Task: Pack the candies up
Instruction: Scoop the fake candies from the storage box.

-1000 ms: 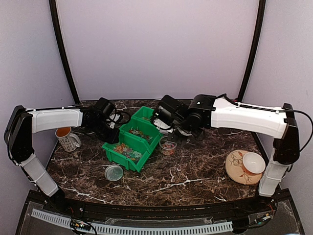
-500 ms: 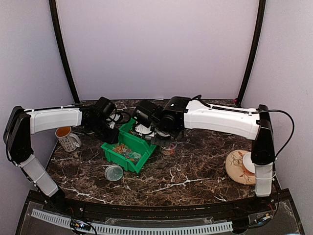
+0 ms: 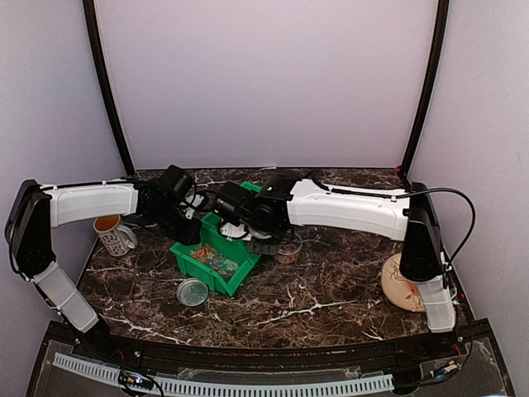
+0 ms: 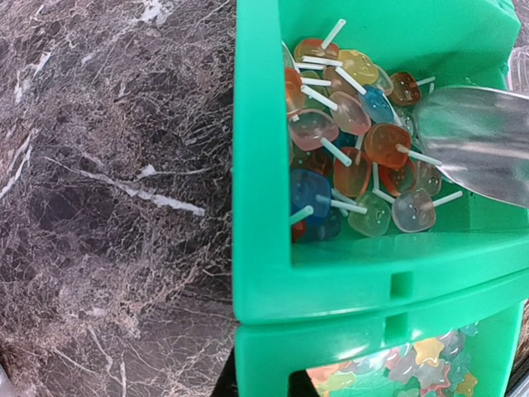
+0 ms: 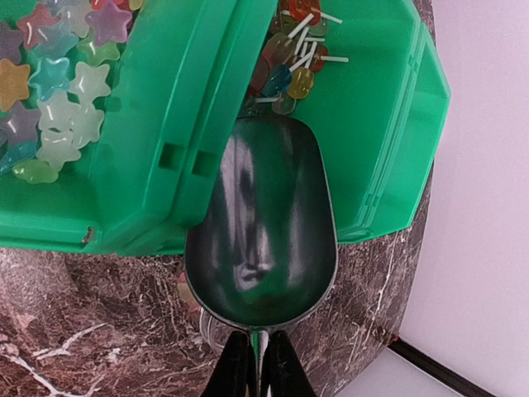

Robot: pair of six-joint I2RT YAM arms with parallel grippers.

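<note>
Three joined green bins (image 3: 216,252) hold the candies. The middle bin holds flat candies on white sticks (image 4: 355,149) (image 5: 289,50); the near bin holds star-shaped candies (image 5: 54,74) (image 4: 417,368). My right gripper (image 5: 259,357) (image 3: 240,222) is shut on the handle of a metal scoop (image 5: 263,231) (image 4: 483,149). The scoop is empty, and its tip reaches over the middle bin's rim towards the stick candies. My left gripper (image 4: 263,379) (image 3: 188,231) is shut on the near bin's left wall, with dark fingers on either side of it.
A small clear cup (image 3: 288,250) with a few candies stands right of the bins, partly under the scoop (image 5: 192,308). A round lid (image 3: 192,291) lies in front of the bins. A mug (image 3: 111,235) stands at the left, a plate with a bowl (image 3: 398,285) at the right.
My right arm has swung left, carrying the scoop from beside the clear cup to the middle bin. The left arm and the bins have not moved.
</note>
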